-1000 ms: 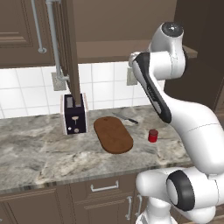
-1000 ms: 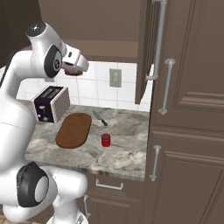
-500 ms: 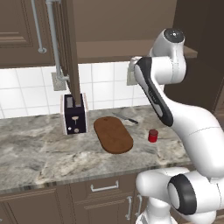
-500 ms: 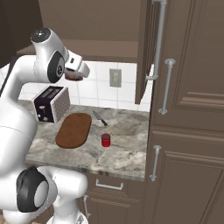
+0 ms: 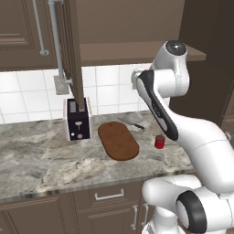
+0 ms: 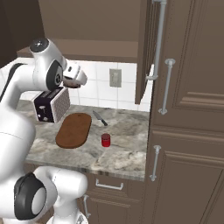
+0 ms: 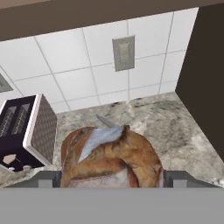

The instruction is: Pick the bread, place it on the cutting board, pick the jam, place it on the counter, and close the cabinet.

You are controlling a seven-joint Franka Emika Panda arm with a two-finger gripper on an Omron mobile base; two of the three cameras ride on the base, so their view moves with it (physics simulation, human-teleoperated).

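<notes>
- The gripper grasps the bread between its fingers, high above the counter.
- The jam stands at 3 o'clock of the cutting board.

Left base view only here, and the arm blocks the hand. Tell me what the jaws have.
Observer: The bread, a tan-brown bun, sits clamped between the jaws in the hand view.
Operator: Give me its height.
Observer: The right base view has it well above the counter, not yet lowered toward the cutting board.
Operator: Say what the hand camera looks down on.
Observer: Past the bun it shows the toaster off to one side and the knife poking out just beyond the bread.
</notes>
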